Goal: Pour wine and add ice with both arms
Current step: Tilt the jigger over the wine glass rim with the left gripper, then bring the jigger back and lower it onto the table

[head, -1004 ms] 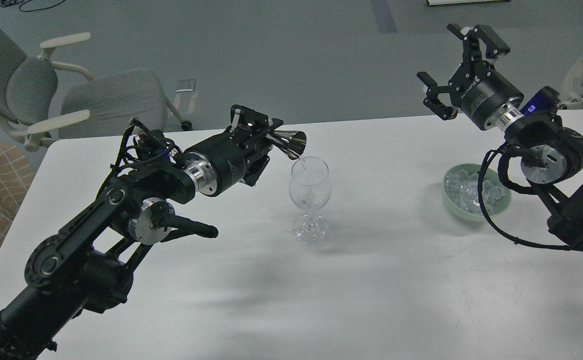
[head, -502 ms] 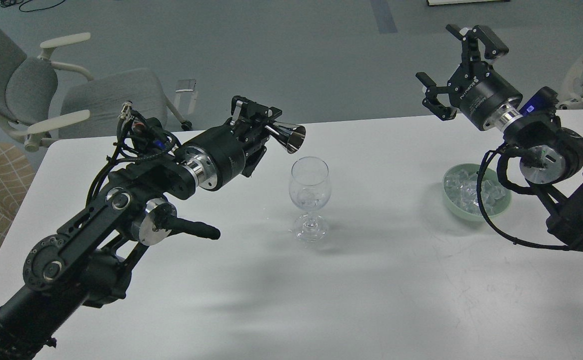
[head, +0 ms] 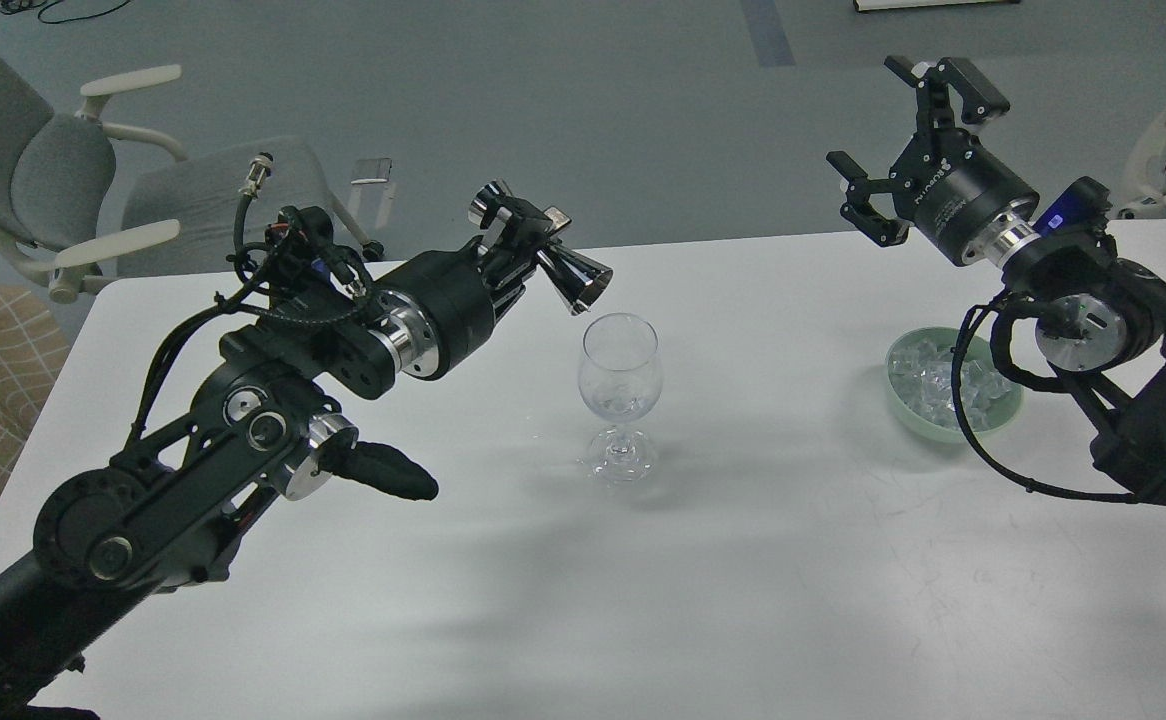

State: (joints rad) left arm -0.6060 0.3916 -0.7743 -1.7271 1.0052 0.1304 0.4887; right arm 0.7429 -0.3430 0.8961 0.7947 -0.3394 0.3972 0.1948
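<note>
Our left gripper [head: 528, 235] clamps the jigger [head: 573, 280] above the glass [head: 621, 385]; our right gripper [head: 903, 135] is wide open and empty, and the ice [head: 943, 385] below waits.

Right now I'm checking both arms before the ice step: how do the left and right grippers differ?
The left gripper is shut on the metal jigger, tilted over the wine glass; the right gripper is open and empty. The left is over the table's middle; the right is raised beyond the green ice bowl. Both are black.
</note>
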